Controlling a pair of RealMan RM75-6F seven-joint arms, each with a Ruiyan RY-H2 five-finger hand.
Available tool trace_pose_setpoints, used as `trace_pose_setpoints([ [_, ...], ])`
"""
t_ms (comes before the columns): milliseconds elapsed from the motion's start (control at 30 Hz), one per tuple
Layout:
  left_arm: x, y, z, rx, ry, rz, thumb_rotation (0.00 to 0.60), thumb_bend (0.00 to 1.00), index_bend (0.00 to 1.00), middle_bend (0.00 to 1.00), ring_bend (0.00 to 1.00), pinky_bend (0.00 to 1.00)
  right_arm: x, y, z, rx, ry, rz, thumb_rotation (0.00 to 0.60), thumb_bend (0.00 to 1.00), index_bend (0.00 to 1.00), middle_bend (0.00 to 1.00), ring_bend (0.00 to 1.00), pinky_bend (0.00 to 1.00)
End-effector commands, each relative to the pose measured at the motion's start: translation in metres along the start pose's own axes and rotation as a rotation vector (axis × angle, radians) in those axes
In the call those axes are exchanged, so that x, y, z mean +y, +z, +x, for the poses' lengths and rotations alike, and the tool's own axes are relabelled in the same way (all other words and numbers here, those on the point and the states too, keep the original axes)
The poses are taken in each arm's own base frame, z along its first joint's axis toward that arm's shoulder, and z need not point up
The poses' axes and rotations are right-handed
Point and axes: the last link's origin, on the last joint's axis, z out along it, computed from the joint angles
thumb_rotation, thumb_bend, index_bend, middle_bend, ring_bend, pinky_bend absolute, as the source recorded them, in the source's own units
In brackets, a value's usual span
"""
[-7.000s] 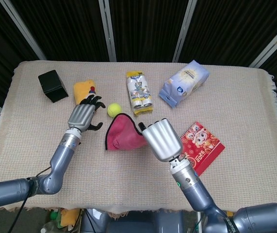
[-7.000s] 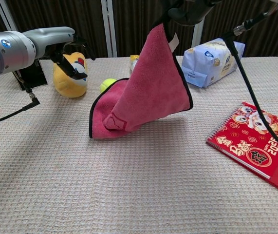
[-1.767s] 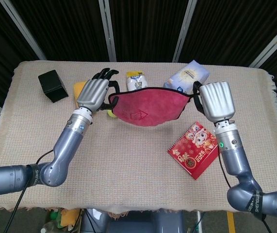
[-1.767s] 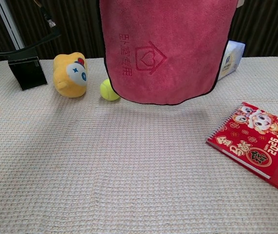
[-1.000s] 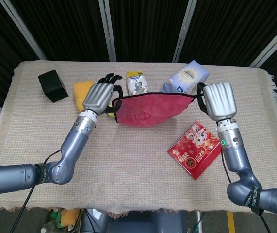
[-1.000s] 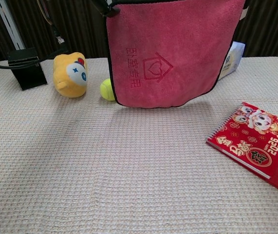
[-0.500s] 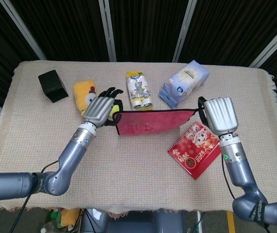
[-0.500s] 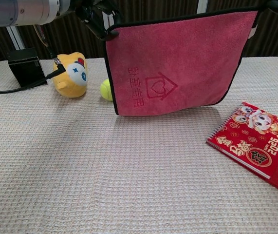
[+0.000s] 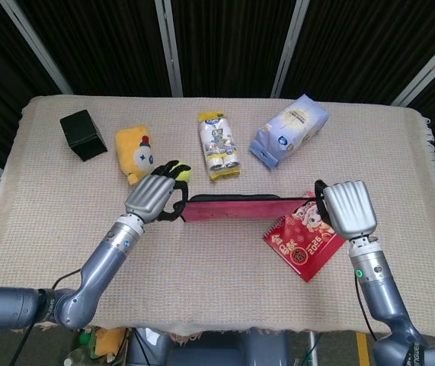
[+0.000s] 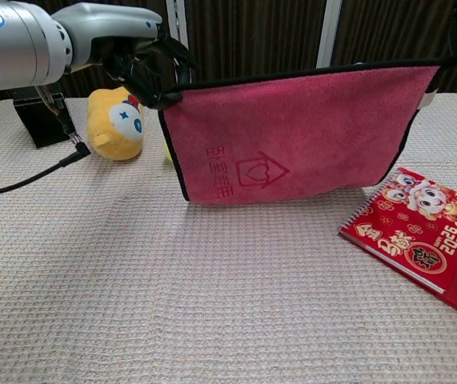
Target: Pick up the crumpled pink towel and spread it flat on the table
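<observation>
Here the bench (image 9: pixel 65 221) carries a pink towel (image 10: pixel 292 148) hanging stretched, its lower edge about at the surface. The left robot hand (image 9: pixel 153 198) pinches one top corner, the right robot hand (image 9: pixel 347 209) the other. A red calendar (image 10: pixel 424 232) lies nearby.

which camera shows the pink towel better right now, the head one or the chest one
The chest view: the pink towel hangs face-on there, stretched between the left hand and right hand, house logo readable. The head view shows only its top edge as a thin strip.
</observation>
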Motion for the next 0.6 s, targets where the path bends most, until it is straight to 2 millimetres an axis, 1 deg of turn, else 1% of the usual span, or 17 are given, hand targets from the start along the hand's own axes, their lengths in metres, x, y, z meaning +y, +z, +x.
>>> trace_pose_setpoints([
  [33,0.000,-0.006,-0.010,-0.023,-0.001,-0.006,0.600,0.45,0.66,0.11,0.00,0.12,-0.003,-0.006,-0.004,-0.013,0.000,0.012,0.600,0.61,0.66,1.00,1.00,0.97],
  [167,0.000,-0.012,-0.020,-0.040,0.001,-0.013,0.600,0.45,0.66,0.11,0.00,0.12,-0.007,-0.014,-0.010,-0.025,0.007,0.026,0.600,0.61,0.66,1.00,1.00,0.97],
  [467,0.003,-0.022,-0.033,-0.065,0.007,-0.028,0.600,0.45,0.66,0.11,0.00,0.12,-0.016,-0.032,-0.020,-0.047,0.015,0.063,0.600,0.61,0.66,1.00,1.00,0.97],
  [600,0.004,-0.025,-0.043,-0.087,0.013,-0.034,0.600,0.45,0.66,0.11,0.00,0.12,-0.017,-0.039,-0.026,-0.067,0.004,0.069,0.600,0.61,0.66,1.00,1.00,0.97],
])
